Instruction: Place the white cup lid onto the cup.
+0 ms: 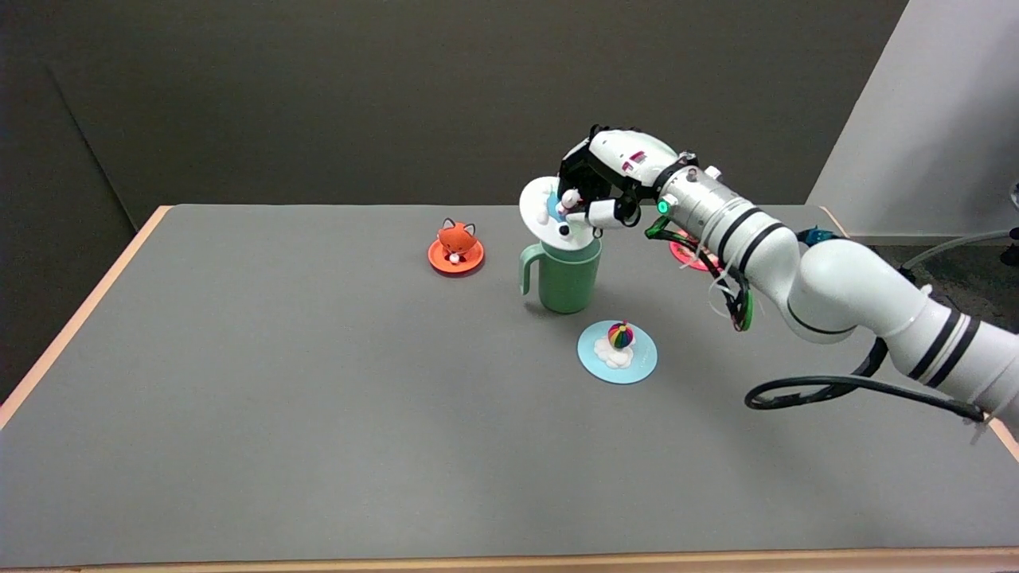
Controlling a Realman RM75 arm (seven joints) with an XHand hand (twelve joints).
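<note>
No readable text anywhere — no labels, brands or numbers on the cup (567, 274), the lid (545, 215) or the table (318, 398). Small red marks on the back of the right hand (599, 181) are too blurred to read — could be a logo, can't tell.
</note>
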